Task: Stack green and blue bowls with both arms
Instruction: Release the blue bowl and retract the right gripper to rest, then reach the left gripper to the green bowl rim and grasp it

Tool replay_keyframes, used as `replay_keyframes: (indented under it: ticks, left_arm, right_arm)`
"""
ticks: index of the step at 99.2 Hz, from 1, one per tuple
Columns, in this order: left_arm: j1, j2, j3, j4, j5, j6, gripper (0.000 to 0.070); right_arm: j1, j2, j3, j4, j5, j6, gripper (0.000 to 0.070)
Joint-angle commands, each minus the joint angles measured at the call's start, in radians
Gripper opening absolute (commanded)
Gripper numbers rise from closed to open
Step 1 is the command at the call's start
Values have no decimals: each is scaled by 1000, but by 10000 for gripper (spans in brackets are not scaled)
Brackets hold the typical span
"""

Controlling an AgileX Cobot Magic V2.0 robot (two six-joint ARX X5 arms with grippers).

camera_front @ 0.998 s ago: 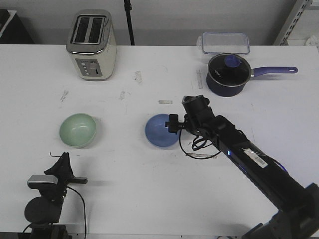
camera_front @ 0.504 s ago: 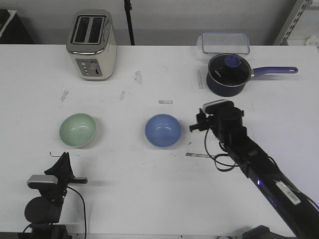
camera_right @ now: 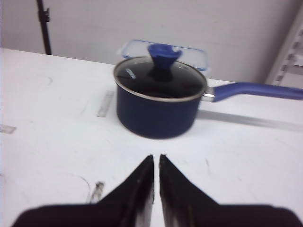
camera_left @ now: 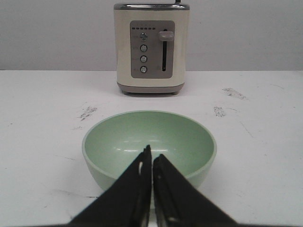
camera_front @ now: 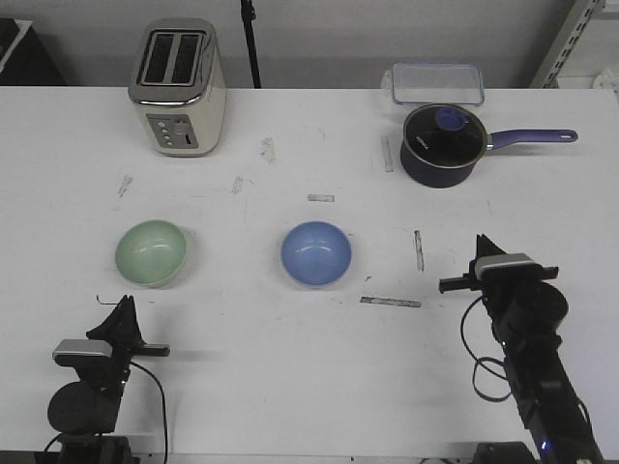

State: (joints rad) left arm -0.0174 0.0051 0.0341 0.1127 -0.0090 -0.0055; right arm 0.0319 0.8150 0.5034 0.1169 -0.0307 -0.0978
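The pale green bowl (camera_front: 151, 252) sits upright on the white table at the left. The blue bowl (camera_front: 316, 254) sits upright near the middle, apart from it. My left gripper (camera_front: 124, 304) rests near the front edge, just in front of the green bowl, shut and empty. In the left wrist view its tips (camera_left: 152, 156) point at the green bowl (camera_left: 142, 132). My right gripper (camera_front: 482, 242) is at the front right, well to the right of the blue bowl, shut and empty. In the right wrist view (camera_right: 156, 157) it shows no bowl.
A cream toaster (camera_front: 178, 87) stands at the back left. A dark navy saucepan (camera_front: 442, 143) with a glass lid and purple handle stands at the back right, with a clear lidded container (camera_front: 437, 83) behind it. Tape strips (camera_front: 391, 302) lie on the table.
My right arm has drawn back from beside the blue bowl to the front right of the table. The blue bowl stays in place. The left arm has not moved.
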Motion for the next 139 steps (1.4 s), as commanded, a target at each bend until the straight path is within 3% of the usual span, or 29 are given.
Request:
replay_keyframes:
  ticks: [1,6,7,49,74,126,139]
  left_arm:
    - [0,-2,-22,15,-3,13,1]
    - [0,-2,-22,15,-3,13,1]
    - [0,-2,-22,15,-3,13,1]
    - [0,-2,-22,15,-3,13,1]
    - [0,-2,-22,15,-3,13,1]
    - [0,-2,-22,24,-2,12,1]
    - [0,-2,-20,79,-3,13,1]
  right_arm:
    - [-11,-60,-36,12,-2,4,15]
    - [-19,-119,-74,12,0,5,15]
    - [-20,-266,-161,10,7,25,15]
    - [-19,-573,-206,-73,5,23,15]
    - [-19,-625,-206,-64,5,80,15]
    - [-19,-624,-206,-65,4,82,15]
    - [-19,-624,-206,-65,5,82,15]
